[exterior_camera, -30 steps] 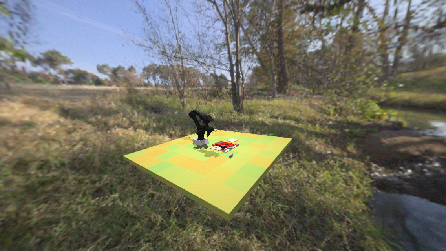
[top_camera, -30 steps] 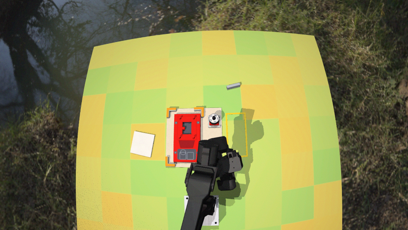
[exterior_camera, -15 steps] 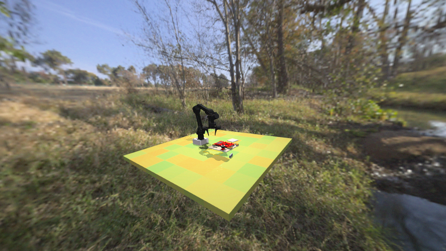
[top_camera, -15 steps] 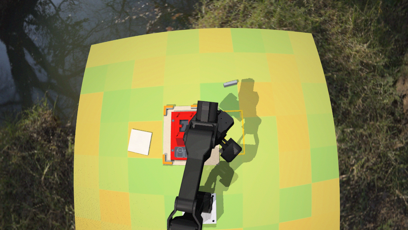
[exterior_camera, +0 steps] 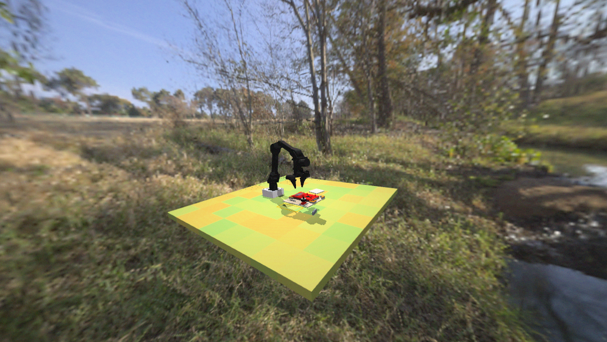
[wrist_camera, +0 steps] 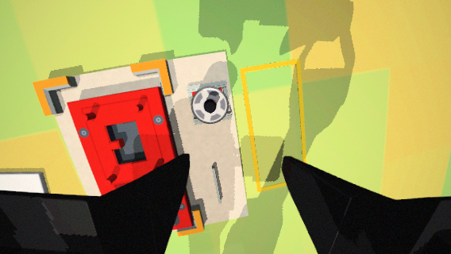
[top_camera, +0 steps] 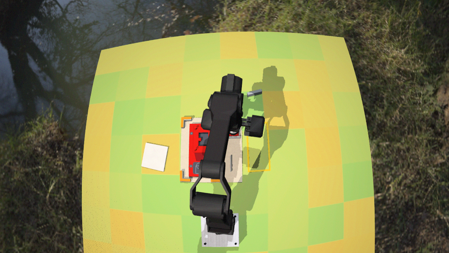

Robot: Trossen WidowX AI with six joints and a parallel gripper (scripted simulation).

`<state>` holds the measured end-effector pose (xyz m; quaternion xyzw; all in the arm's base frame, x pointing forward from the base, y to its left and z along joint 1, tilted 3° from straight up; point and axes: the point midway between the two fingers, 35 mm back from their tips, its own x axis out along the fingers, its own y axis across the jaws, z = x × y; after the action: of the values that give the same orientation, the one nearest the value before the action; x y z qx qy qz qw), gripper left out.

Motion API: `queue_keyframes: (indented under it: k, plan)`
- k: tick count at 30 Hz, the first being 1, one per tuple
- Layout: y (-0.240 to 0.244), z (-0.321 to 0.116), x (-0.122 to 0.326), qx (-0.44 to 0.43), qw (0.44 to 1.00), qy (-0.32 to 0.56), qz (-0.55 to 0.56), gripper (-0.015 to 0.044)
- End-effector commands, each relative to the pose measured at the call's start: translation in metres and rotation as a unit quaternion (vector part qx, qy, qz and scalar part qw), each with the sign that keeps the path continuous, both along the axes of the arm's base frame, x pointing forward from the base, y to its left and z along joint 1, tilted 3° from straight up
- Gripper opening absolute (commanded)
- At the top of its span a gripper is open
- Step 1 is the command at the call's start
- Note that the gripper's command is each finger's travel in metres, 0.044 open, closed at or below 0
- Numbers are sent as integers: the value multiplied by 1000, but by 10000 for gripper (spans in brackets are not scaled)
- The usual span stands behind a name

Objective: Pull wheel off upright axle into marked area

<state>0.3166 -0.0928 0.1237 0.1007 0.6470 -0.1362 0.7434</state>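
One small wheel (wrist_camera: 209,105) is sitting on its upright axle near the far edge of a pale base board (wrist_camera: 206,159), just beside the yellow-outlined marked area (wrist_camera: 274,123) on the checkered surface (wrist_camera: 377,139). The end effector (wrist_camera: 234,167) is hanging well above it, fingers spread with nothing between them. The wheel is showing a light grey disc face with darker cut-outs around a dark central bore, and a red block is peeking out beneath it. It is looking rigid and light, probably smooth-rimmed, so a pinch across opposite sides of the rim, followed by a straight upward pull along the axle, is appearing the soundest hold; any tilt may be binding the bore on the shaft. A red panel (wrist_camera: 123,135) is occupying the board's other side.
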Motion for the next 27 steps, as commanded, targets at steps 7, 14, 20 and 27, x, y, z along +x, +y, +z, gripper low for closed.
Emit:
queue_keyframes:
  k: [7, 14, 20, 27]
  plan:
    - [9, -14, 35, 39, 993, 29, 110, 300]
    - [2, -15, 36, 39, 993, 29, 110, 300]
    - [2, -41, 40, 39, 993, 29, 110, 300]
    - [5, -82, 40, 39, 993, 29, 110, 300]
